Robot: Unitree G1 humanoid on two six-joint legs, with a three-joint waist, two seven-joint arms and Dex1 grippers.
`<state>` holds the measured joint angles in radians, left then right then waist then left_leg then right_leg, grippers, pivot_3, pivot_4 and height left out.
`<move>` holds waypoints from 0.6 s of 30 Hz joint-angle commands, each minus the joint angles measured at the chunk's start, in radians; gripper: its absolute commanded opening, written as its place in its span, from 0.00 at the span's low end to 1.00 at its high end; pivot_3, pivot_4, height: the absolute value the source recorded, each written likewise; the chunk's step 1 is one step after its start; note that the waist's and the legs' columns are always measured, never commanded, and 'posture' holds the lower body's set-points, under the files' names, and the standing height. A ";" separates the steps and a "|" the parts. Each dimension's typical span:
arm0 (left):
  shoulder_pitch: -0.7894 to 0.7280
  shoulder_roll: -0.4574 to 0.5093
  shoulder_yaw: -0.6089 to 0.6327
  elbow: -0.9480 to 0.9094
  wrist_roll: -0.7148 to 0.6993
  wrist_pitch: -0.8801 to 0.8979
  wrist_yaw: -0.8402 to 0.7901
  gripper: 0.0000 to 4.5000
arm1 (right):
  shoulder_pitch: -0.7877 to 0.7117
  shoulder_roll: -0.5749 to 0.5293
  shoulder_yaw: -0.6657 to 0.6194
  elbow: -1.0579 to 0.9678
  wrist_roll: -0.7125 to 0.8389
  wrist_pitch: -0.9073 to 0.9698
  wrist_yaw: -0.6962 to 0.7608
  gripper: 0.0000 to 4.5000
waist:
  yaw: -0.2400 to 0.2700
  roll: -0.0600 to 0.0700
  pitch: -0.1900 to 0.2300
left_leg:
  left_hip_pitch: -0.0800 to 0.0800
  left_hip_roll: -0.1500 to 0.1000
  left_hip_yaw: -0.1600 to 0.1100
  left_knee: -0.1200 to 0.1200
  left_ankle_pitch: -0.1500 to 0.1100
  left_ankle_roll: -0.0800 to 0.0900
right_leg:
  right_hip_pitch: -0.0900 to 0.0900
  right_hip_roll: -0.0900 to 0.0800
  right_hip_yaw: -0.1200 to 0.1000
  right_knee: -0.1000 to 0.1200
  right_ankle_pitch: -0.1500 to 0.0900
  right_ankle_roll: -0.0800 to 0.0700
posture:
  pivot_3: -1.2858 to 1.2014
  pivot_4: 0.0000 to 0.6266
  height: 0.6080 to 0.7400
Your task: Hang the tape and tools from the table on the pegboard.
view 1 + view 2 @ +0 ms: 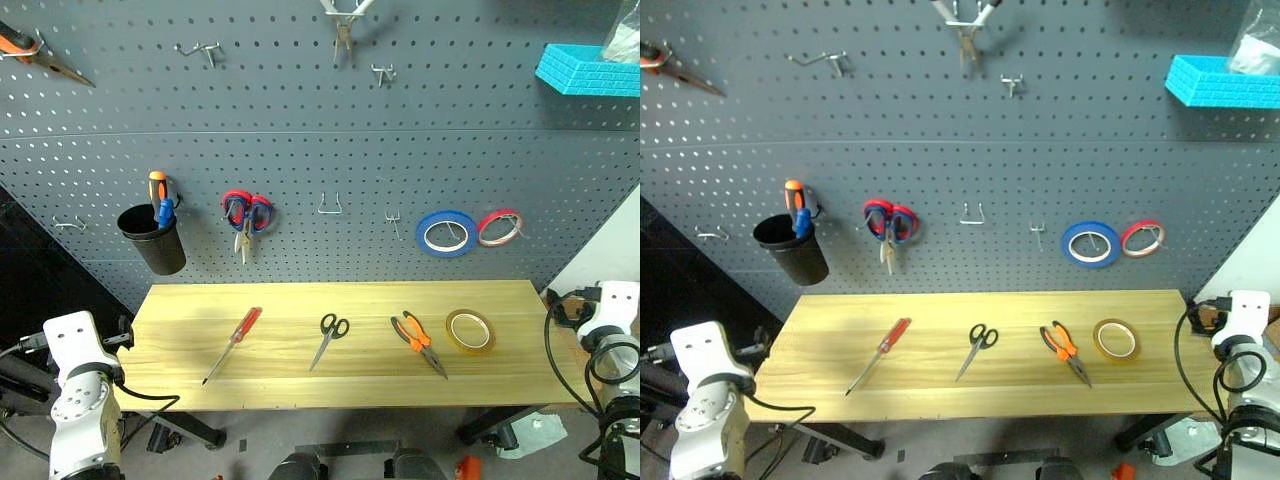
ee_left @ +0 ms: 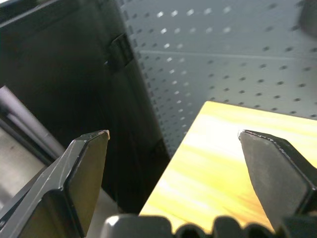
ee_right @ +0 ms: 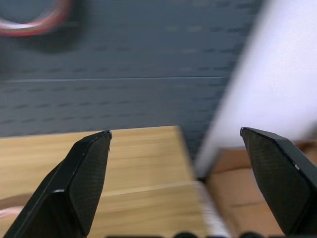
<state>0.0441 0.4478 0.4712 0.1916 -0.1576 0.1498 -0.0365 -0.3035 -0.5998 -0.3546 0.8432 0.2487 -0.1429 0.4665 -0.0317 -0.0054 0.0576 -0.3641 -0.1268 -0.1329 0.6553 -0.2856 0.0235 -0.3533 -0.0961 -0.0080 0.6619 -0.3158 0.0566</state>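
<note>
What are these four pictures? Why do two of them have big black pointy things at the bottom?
A robot took them. Two come from its head, looking down at a wooden table and a grey pegboard. The other two come from cameras on its wrists. The pointy things are its fingers: the left claw and right claw, both open and holding nothing. On the table lie a red screwdriver, black scissors, orange pliers and a roll of tape, waiting to be hung up.
</note>
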 commanded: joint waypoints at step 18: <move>-0.079 0.203 -0.533 -0.411 -0.006 0.033 -0.727 1.00 | 0.191 -0.122 0.349 -0.806 -0.096 0.476 0.286 1.00 | -0.002 0.010 0.074 | -0.004 0.001 0.000 -0.002 0.000 0.000 | -0.004 0.000 0.000 -0.001 0.000 -0.001 | 0.46 0.28 1.00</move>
<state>-0.0163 0.6333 -0.0292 -0.1653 -0.1714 0.2100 -0.7016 -0.1157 -0.7036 -0.0170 0.0895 0.1701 0.3120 0.7332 -0.0333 0.0048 0.1315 -0.3691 -0.1263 -0.1324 0.6532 -0.2858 0.0238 -0.3578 -0.0966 -0.0084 0.6602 -0.3159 0.0559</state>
